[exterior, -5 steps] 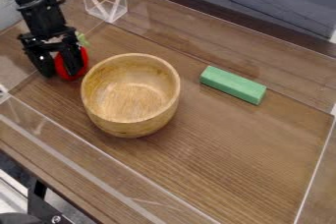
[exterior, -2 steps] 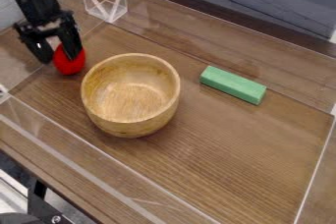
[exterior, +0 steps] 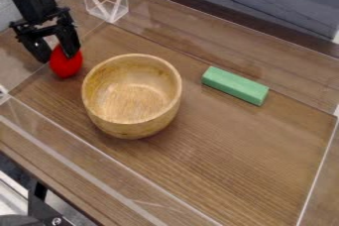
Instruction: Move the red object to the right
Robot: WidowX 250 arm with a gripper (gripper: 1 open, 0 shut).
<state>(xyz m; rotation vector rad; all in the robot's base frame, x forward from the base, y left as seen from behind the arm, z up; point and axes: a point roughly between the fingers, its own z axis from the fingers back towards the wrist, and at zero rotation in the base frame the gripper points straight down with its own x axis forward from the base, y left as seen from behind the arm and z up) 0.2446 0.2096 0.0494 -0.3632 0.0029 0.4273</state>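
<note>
The red object [exterior: 66,63] is a small rounded red toy resting on the wooden table at the far left, just left of the wooden bowl [exterior: 131,94]. My gripper [exterior: 50,44] hangs right above and slightly behind it, black fingers spread open on either side of its top. Nothing is held between the fingers. The toy's upper part is partly hidden by the fingers.
A green rectangular block [exterior: 235,85] lies right of the bowl. A clear plastic stand [exterior: 106,5] sits at the back left. Transparent walls [exterior: 318,185] edge the table on the front and right sides.
The gripper has lifted up and back off the red object, which now shows more fully beneath it. The bowl and the green block have stayed in place.
</note>
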